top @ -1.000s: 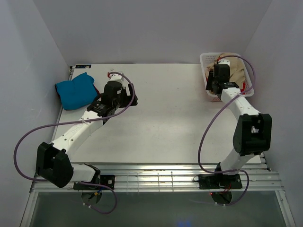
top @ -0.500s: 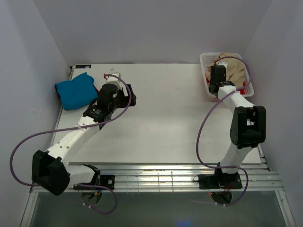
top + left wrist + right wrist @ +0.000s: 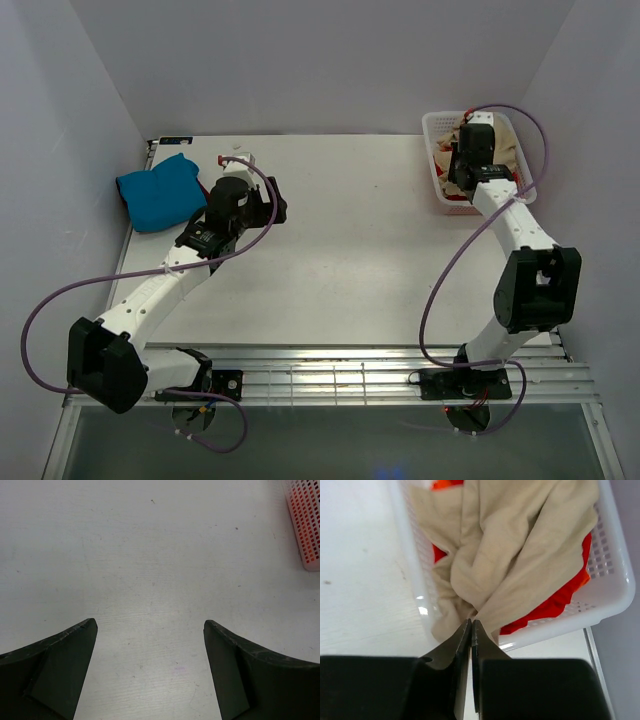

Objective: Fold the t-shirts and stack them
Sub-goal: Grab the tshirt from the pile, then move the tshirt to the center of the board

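Note:
A tan-beige t-shirt (image 3: 520, 545) lies crumpled in the white lattice basket (image 3: 615, 590) over a bright red t-shirt (image 3: 560, 600). My right gripper (image 3: 471, 622) is shut on a fold of the tan shirt at the basket's near end, and the cloth rises in a ridge to the jaw tips. From above, that gripper (image 3: 462, 180) sits over the basket (image 3: 436, 135) at the back right. A folded teal-blue t-shirt (image 3: 160, 190) rests at the table's back left. Just right of it, my left gripper (image 3: 272, 205) hovers open; its wrist view shows only bare table between the fingers (image 3: 60, 665).
The basket's corner (image 3: 305, 525) shows at the upper right of the left wrist view, red visible through the lattice. Grey walls close in the table (image 3: 350, 260) on three sides. A small white object (image 3: 238, 160) lies near the back edge.
The right gripper closed on the tan shirt and its arm shifted a little to the right over the basket. The left arm moved only slightly, still open.

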Motion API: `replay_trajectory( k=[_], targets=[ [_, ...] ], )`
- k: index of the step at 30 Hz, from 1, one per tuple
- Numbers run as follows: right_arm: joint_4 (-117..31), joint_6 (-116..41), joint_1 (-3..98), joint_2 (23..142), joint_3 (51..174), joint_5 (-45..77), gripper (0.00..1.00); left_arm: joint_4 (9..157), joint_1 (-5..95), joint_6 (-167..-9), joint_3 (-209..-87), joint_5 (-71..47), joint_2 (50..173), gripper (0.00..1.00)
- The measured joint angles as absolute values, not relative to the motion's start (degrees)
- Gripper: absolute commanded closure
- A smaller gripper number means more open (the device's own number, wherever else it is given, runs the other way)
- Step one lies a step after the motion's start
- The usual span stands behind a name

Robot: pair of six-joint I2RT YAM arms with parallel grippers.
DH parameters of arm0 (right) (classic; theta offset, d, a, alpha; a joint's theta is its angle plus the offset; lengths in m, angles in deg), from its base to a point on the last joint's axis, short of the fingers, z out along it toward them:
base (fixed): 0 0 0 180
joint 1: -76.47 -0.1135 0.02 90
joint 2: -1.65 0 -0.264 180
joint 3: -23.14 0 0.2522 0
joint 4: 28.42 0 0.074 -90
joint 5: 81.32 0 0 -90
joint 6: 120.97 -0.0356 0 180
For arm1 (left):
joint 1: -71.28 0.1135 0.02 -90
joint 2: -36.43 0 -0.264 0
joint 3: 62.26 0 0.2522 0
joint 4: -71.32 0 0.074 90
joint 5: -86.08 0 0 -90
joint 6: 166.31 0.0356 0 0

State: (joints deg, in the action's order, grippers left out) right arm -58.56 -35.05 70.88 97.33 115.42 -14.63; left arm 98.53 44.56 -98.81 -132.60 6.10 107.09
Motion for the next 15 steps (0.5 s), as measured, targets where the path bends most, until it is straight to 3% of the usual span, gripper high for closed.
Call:
replay_trajectory(
  k=[8, 15],
  targets=[
    [-63.44, -37.52, 69.75, 83.85, 126.55, 3.60, 0.92, 99.08, 44.60, -100.12, -131.57, 6.38, 105.34, 0.03],
    [-68.96, -41.41, 64.74, 83.28, 144.69, 27.32, 0.92, 101.07, 44.88, -102.46, -129.36, 8.06, 100.27, 0.02]
  ],
)
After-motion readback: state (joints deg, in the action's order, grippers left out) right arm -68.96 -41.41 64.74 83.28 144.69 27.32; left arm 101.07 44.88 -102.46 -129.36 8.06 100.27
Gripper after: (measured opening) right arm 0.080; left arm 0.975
